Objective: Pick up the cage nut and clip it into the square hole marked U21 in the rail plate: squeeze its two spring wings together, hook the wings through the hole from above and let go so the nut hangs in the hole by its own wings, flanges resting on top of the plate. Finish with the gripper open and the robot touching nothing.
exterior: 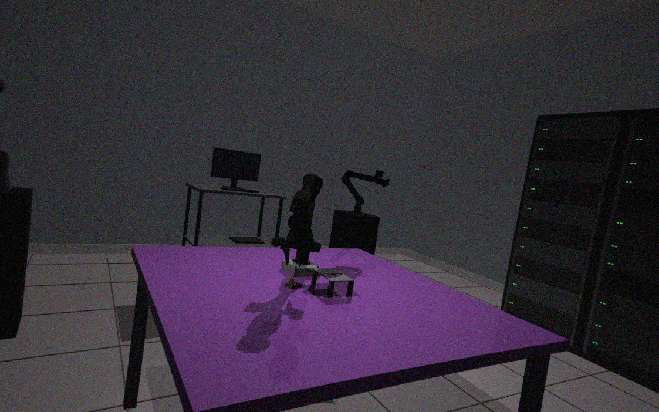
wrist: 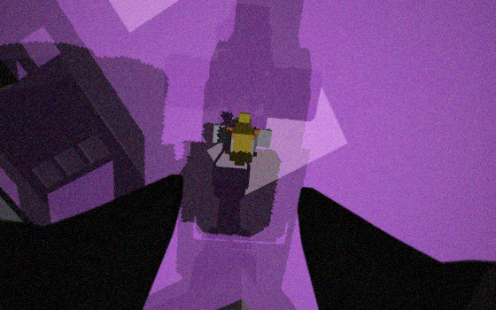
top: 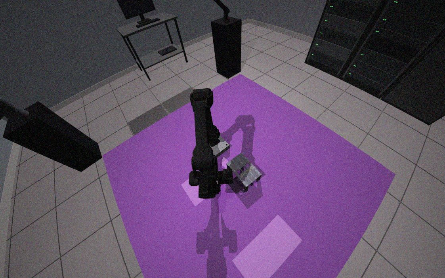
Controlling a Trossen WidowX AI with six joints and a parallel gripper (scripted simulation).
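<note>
Beside the grey rectangular rail plate point(top: 248, 180) point(exterior: 339, 278), the small yellow cage nut with pale side wings point(exterior: 291, 283) point(wrist: 243, 143) stands on the purple surface point(top: 320, 193) point(exterior: 398, 327) point(wrist: 415, 199). Nearer the nut than the plate, the black two-fingered tool point(wrist: 241, 192) hovers partly open, gripping nothing. It should centre over the nut, descend straight, then squeeze both wings evenly.

The tabletop point(top: 306, 166) point(exterior: 372, 327) point(wrist: 415, 199) is glowing plain purple; the cage nut point(exterior: 291, 283) point(wrist: 242, 143) is showing yellow with orange bits and pale grey flanges.
</note>
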